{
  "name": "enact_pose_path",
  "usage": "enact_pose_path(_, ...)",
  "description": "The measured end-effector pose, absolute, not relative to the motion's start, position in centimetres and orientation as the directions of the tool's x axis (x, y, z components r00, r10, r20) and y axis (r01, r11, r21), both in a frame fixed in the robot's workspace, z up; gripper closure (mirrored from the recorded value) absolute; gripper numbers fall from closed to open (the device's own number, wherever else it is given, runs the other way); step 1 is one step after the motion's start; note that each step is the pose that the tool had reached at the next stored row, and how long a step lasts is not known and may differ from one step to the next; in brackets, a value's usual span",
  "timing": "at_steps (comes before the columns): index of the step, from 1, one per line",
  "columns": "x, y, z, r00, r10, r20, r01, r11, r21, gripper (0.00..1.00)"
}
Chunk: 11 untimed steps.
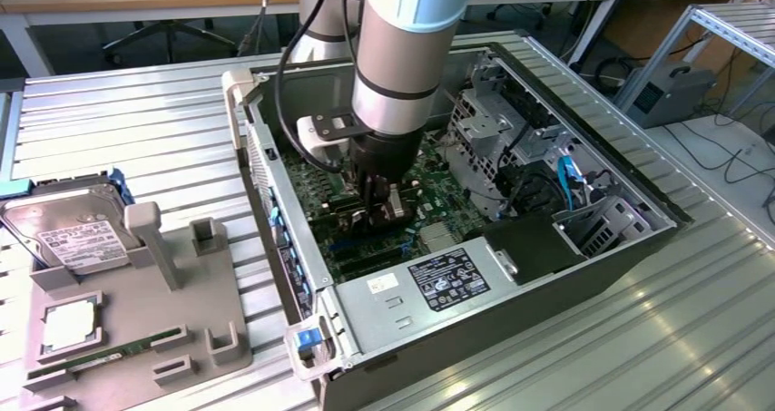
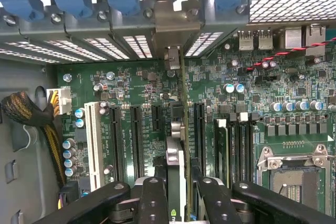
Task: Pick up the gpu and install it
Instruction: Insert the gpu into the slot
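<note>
Gpu [image 2: 176,174] clamped edge-on in gripper [image 2: 177,203], upright over mobo [image 2: 131,85] slots inside pc case [image 1: 509,288], bracket end toward rear vents; prob light, stiff, fragile; best held by bare top edge, off components.

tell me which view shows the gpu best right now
The wrist view: the gpu stands edge-on between the gripper's fingers, over the motherboard's slots, its bracket end by the rear openings. The exterior view gives just a dark sliver of it under the arm, inside the computer case.
</note>
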<state>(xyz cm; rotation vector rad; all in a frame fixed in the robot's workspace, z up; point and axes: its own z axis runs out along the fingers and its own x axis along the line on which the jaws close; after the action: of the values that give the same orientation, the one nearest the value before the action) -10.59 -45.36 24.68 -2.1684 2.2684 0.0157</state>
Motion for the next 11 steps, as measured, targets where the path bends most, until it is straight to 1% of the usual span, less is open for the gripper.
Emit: enact_pose_path(11, -10.75, -45.36, 25.04, -0.045, -0.999, -0.01, -0.999, 0.045, -0.005, 0.73)
